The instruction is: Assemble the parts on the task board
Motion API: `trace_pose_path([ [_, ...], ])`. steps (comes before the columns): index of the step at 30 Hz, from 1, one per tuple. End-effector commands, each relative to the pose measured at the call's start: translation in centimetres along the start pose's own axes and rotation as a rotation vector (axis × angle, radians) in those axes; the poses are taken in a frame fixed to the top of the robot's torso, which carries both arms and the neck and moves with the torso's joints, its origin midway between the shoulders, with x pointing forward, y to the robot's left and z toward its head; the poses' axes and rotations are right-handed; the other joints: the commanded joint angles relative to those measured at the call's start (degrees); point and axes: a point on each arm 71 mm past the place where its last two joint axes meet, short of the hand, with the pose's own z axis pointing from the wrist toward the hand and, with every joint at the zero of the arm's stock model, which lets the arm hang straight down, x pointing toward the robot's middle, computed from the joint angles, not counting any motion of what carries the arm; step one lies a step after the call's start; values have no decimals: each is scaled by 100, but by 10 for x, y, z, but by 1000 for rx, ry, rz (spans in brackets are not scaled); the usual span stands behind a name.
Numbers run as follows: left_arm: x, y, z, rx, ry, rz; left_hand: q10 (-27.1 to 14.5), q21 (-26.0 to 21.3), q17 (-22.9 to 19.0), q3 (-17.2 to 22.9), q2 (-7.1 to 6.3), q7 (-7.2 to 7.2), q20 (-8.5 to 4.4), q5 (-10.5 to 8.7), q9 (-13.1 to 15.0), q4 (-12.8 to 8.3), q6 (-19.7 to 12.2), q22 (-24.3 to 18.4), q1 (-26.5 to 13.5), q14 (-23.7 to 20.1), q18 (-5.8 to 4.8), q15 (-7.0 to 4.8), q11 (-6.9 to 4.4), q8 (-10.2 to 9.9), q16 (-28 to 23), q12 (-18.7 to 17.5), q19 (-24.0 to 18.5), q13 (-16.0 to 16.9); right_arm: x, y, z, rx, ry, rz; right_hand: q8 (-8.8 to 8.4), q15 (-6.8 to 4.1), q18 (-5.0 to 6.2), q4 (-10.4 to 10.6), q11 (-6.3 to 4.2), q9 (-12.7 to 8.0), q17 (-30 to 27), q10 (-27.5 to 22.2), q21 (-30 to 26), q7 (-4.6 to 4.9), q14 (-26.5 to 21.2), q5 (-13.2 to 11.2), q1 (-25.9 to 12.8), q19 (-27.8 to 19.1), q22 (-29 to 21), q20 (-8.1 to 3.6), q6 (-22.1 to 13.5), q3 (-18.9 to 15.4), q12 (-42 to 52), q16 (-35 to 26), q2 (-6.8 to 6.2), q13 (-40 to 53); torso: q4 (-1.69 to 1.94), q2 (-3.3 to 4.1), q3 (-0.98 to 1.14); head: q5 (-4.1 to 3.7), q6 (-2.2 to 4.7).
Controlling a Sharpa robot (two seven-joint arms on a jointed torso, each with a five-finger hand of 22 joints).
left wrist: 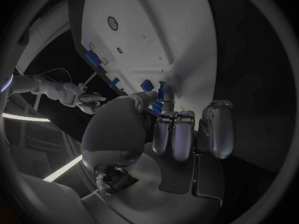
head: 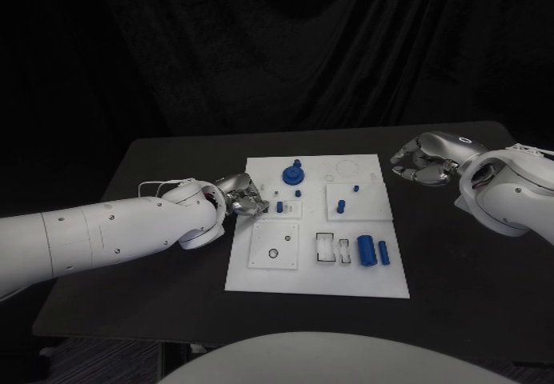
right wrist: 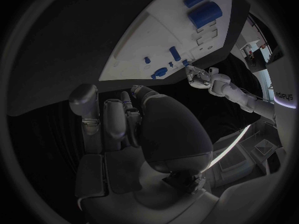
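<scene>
— What is in front of you, biggest things first?

— The black counter (head: pixel 462 264), with a dark curtain (head: pixel 289 64) hanging behind it. In the middle of the counter lies the white board (head: pixel 318 280), and on it the blue parts.

— Where are those parts?

— A large blue knob (head: pixel 293 173) stands near the far edge of the board. Toward the near right corner a thick blue cylinder (head: pixel 366 249) lies flat, with a thinner blue pin (head: pixel 383 251) just beside it on the right. A small blue peg (head: pixel 341 207) stands on the right-hand inset plate, and another small peg (head: pixel 279 206) stands on the left-hand one.

— And your left robot hand?

— My left robot hand (head: pixel 239 195) is at the board's left edge, about halfway along it, just beside that left peg. The wrist view shows its fingers (left wrist: pixel 174 134) curled in side by side, with blue showing right at the tips. Whether they hold anything I cannot tell.

— The right one?

— My right robot hand (head: pixel 421 164) hangs over bare counter just off the board's far right corner, well apart from every part. Its fingers (right wrist: pixel 115 119) are curled in together with nothing in them.
</scene>
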Motion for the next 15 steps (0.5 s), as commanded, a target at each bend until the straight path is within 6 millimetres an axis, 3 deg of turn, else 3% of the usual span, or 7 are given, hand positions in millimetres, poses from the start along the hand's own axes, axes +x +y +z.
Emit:
trace_pose_path([
  [1,4,-1,1,1,27,8,588,-37,1509,16,41,-161,9,12,-1,18,158,1101,-14,595,2,-41,-35,0,15,-3,-45,1506,1,-1,0,14,4,-1,-17,40,116,4,-4,-5,-4,-38,-17,12,96,35,-13,-29,246,-3,29,37,-31,-23,-42,651,4,-2,3,-12,-1],
  [15,10,2,0,-14,56,13,588,-81,1509,23,48,-162,9,13,-1,20,156,1086,-21,595,13,-39,-34,-2,15,-3,-75,1506,1,-2,-1,19,7,-2,-17,40,116,4,-4,-5,-4,-38,-17,12,96,35,-13,-29,246,-3,29,37,-31,-23,-42,651,-3,-1,2,-15,-1],
])
